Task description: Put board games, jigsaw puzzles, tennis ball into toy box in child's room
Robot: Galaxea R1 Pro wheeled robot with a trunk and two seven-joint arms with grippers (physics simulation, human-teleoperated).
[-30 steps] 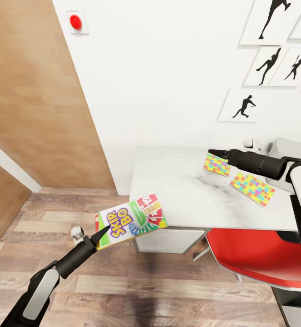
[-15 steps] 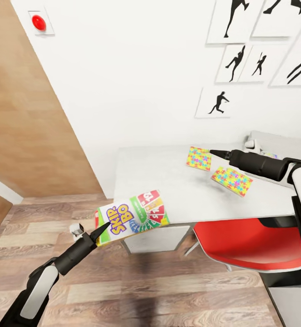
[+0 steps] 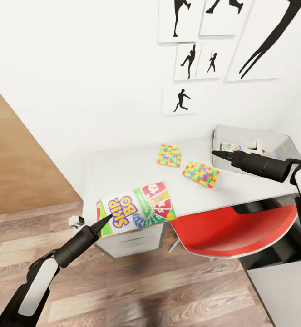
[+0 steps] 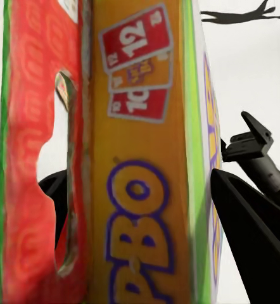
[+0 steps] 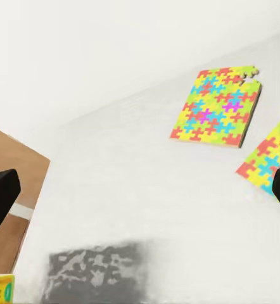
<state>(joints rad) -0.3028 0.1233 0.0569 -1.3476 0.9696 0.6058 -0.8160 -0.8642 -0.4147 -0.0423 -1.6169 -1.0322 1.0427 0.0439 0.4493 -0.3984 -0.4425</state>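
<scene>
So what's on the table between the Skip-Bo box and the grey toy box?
In the head view, two jigsaw puzzles lie between the Skip-Bo box and the toy box.

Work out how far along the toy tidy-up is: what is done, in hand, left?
Done: the toy box already holds some items, too small to identify. In hand: the left pincer grips the Skip-Bo box. Left: both jigsaw puzzles lie on the table; the right pincer is open, empty.
</scene>
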